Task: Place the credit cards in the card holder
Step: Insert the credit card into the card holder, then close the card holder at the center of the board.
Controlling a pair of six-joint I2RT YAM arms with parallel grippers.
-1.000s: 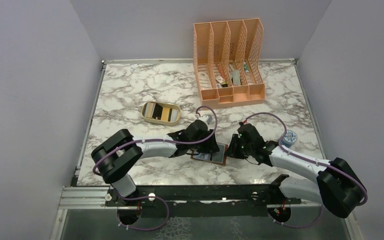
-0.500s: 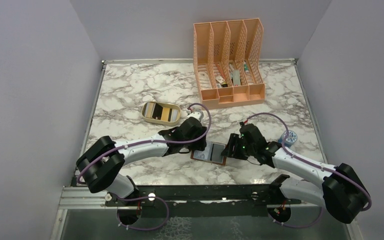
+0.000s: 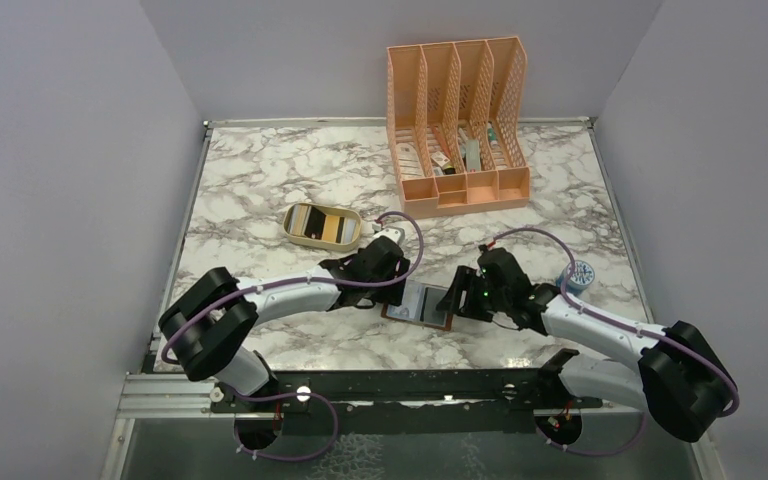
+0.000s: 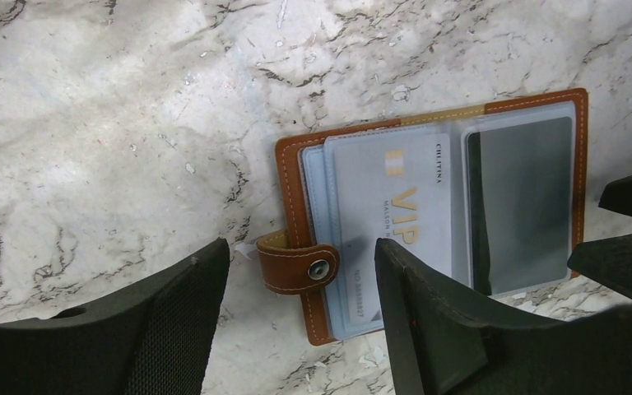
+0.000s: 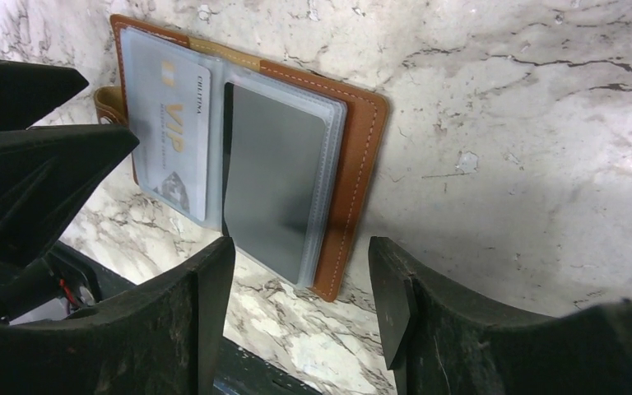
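Observation:
The card holder lies open on the marble near the front edge, brown leather with clear pockets. In the left wrist view a pale VIP card sits in one pocket and a dark card in the other, with the snap tab folded at the side. The right wrist view shows the same VIP card and dark card. More credit cards lie in the oval tray. My left gripper hovers open over the tab side. My right gripper is open over the opposite edge. Neither holds anything.
A tall peach four-slot organiser stands at the back right. The beige oval tray sits left of the holder. A small blue and white round object lies by the right arm. The table's front rail runs just below the holder.
Both grippers have opened, and the left one has drawn back a little from the card holder. The left one shifted left and uncovered the holder's left half.

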